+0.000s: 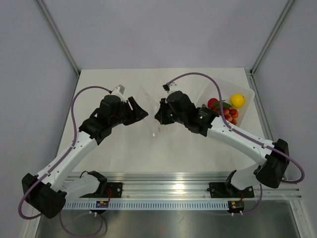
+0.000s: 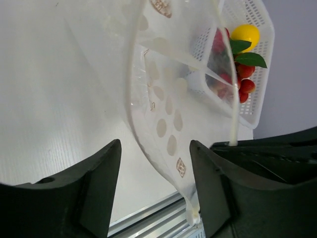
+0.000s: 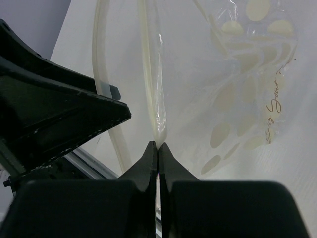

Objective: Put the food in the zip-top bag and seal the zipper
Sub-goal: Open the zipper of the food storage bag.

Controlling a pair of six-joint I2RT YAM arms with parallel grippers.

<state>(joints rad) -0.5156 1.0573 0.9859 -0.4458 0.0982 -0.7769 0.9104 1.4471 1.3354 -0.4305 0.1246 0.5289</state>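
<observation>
Counter [image 1: 129, 148]: white, grey-walled.
Left tool [image 2: 154, 148]: spread wide astride clear cream-dotted plastic zip-top bag [image 2: 168, 119].
Right tool [image 3: 157, 146]: pinching its pale ridged zipper [image 3: 150, 74].

zip-top bag [image 1: 148, 97] left of food [image 1: 226, 110] in basket [image 1: 214, 87]

I see the zip-top bag [image 1: 151, 113], clear and crinkly with cream dots, held up on edge with its mouth gaping wide. Its zipper [image 3: 148, 64], a pale ridged strip, is unsealed, one lip pinched between the right fingers [image 3: 147, 166]. The food [image 1: 227, 112], a yellow lemon, red rounds and green leaves, lies heaped in a perforated white basket [image 2: 262, 74] to the bag's right.
</observation>
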